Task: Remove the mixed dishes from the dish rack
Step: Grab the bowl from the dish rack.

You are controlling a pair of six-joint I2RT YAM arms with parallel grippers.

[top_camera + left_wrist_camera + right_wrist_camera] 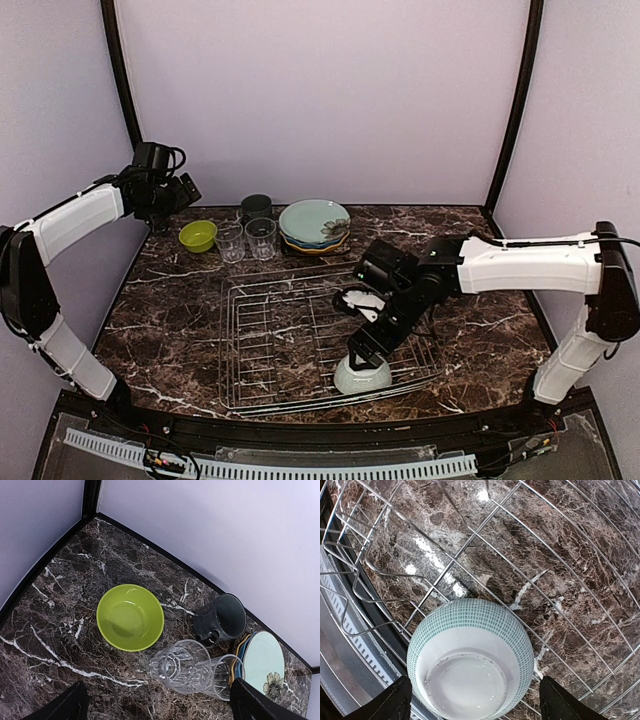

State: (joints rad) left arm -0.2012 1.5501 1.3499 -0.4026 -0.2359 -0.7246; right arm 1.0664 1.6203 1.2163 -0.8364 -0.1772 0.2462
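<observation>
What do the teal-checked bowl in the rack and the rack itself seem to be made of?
Teal-checked bowl: probably glazed ceramic; glossy white surface with fine printed grid. Dish rack: metal wire, likely chromed or stainless; thin silvery rods with bright glints.

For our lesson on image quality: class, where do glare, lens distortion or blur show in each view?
Right wrist: glare patches on the marble table under the dish rack, whose wires bow from wide-angle distortion; the upturned bowl is sharp. Left wrist: even light, sharp, highlights in the clear glasses. Top external: even light, no blur.
</observation>
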